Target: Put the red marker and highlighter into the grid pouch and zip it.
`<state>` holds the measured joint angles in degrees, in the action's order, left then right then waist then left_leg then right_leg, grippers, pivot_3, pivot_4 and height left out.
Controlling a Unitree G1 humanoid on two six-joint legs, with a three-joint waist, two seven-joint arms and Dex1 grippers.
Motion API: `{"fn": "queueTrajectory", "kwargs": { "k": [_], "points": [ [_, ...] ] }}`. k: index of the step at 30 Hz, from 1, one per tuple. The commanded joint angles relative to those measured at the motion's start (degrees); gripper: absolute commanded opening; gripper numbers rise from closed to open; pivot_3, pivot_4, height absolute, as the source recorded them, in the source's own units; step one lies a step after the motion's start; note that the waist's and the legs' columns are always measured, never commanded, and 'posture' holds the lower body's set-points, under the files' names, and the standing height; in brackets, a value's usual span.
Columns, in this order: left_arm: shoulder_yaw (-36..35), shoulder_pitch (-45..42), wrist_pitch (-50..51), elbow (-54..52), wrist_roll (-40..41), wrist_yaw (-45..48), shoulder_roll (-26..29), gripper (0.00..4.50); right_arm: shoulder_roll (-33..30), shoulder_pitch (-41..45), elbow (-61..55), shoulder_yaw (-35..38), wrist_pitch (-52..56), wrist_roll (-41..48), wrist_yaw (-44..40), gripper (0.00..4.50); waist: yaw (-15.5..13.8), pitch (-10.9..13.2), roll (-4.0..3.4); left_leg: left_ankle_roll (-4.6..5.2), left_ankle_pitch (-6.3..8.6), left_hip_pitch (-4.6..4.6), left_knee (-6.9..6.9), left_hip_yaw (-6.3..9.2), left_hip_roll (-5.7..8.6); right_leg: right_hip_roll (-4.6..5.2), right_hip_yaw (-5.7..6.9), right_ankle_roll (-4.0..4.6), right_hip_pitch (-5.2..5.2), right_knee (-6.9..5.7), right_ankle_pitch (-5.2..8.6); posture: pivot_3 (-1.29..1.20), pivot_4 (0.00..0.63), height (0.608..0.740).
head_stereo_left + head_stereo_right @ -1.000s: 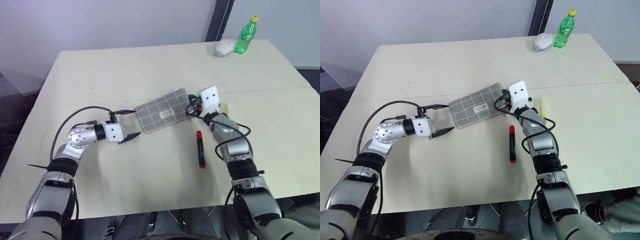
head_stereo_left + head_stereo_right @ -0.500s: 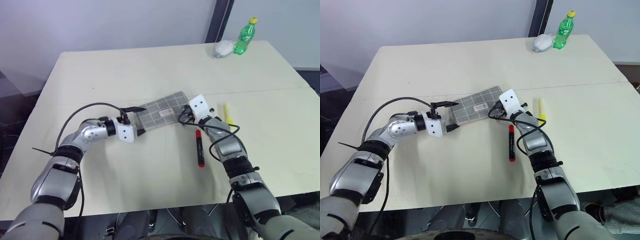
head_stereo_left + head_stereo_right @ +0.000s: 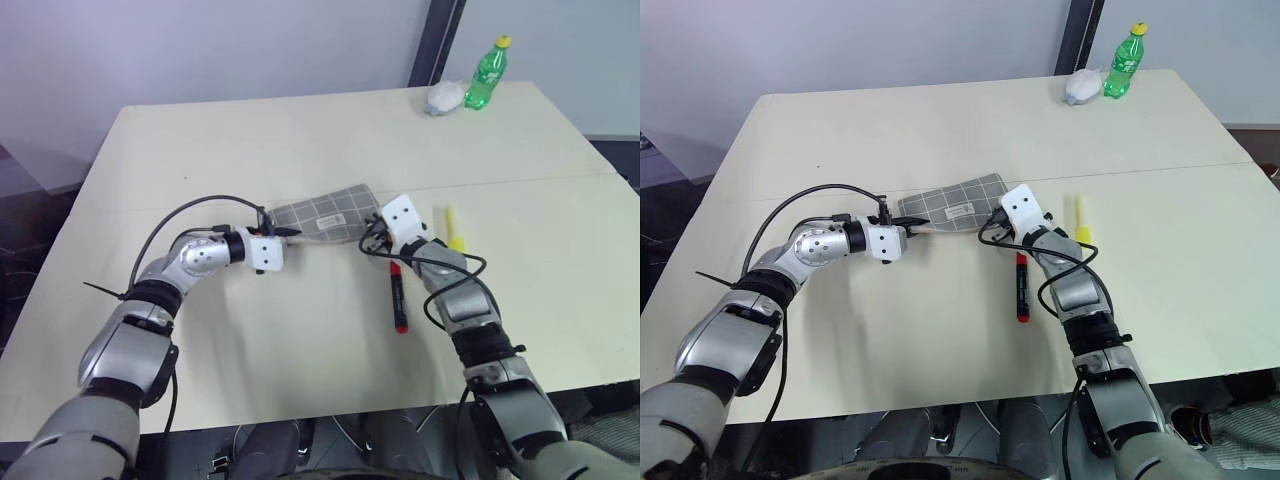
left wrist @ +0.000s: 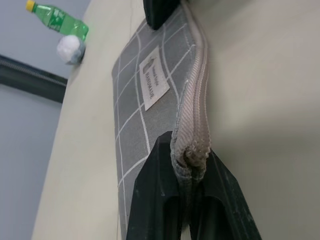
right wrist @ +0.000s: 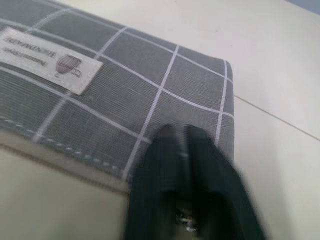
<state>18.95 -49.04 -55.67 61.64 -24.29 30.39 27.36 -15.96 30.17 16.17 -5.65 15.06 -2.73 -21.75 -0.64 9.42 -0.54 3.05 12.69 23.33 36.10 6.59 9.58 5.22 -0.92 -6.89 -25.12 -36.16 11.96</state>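
The grid pouch [image 3: 322,217] lies mid-table, grey with white lines and a small white label, its near long edge raised. My left gripper [image 4: 189,152] is shut on the zip edge at the pouch's left end. My right gripper [image 3: 369,238] is at the pouch's right end, over the fabric [image 5: 100,100] near its corner. The red marker [image 3: 398,298] lies on the table just in front of my right hand. The pale yellow highlighter [image 3: 453,228] lies to the right of that hand. Neither pen is touched.
A green bottle [image 3: 482,72] with a yellow cap stands at the table's far right corner, next to a crumpled white object [image 3: 443,97]. A seam runs across the table [image 3: 560,180] behind the pouch.
My left gripper has moved right to the pouch's left end and shut on its zip edge. The pouch's near edge has come up. My right hand has sunk slightly.
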Motion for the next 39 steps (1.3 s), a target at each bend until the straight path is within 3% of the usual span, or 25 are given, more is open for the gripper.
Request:
{"fn": "queueTrajectory", "kwargs": {
  "k": [1,5,10,16,23,39],
  "points": [
    [-0.9,2.1,1.3,-0.8,3.1,1.9,-0.8,0.0,-0.8,-1.5,-8.5,3.3,2.4,3.6,-1.1,2.33,0.0,0.0,0.0,0.01,0.0,0.0,-0.01,0.0,0.0,0.0,0.0,0.0,0.0,0.01,0.0,0.0,0.15,0.739],
    [-1.3,3.2,0.9,-3.2,4.2,1.3,-0.2,0.0,-4.5,-5.7,-16.4,5.5,7.8,6.1,-4.1,4.44,-0.1,0.0,0.01,0.05,0.02,0.06,-0.02,-0.01,0.0,0.01,-0.01,0.0,-0.04,0.06,0.0,0.0,0.15,0.739],
    [-1.6,4.3,1.4,-6.0,4.6,0.6,-0.2,0.0,-8.9,-8.7,-20.6,5.1,12.8,5.9,-5.5,4.48,-0.1,0.0,0.03,0.07,0.06,0.07,-0.03,-0.06,0.0,0.15,-0.02,0.0,0.01,0.1,0.0,0.0,0.15,0.739],
    [-2.2,4.3,2.6,-7.4,5.0,0.4,-0.6,0.0,-7.1,-7.1,-16.3,4.5,17.6,6.9,-4.5,4.48,0.0,0.0,0.05,0.06,0.05,0.07,-0.01,-0.03,-0.02,0.16,0.01,-0.01,0.14,0.04,0.0,0.0,0.15,0.739],
    [-5.2,4.9,2.9,-11.6,9.9,-0.4,-1.3,0.0,-4.0,-2.6,-9.9,6.0,16.0,8.6,-3.2,4.48,0.0,0.0,0.08,0.06,0.02,0.08,-0.01,-0.04,-0.02,0.15,0.0,-0.01,0.12,0.05,0.0,0.0,0.15,0.739],
    [-6.1,5.5,2.2,-14.5,10.4,-1.7,-0.3,0.0,-3.6,-1.2,-8.4,7.9,13.7,10.4,-1.9,4.48,0.0,0.0,0.08,0.07,0.0,0.1,-0.02,-0.06,-0.02,0.14,-0.01,-0.01,0.1,0.05,0.0,0.0,0.15,0.739]
  ]
}}
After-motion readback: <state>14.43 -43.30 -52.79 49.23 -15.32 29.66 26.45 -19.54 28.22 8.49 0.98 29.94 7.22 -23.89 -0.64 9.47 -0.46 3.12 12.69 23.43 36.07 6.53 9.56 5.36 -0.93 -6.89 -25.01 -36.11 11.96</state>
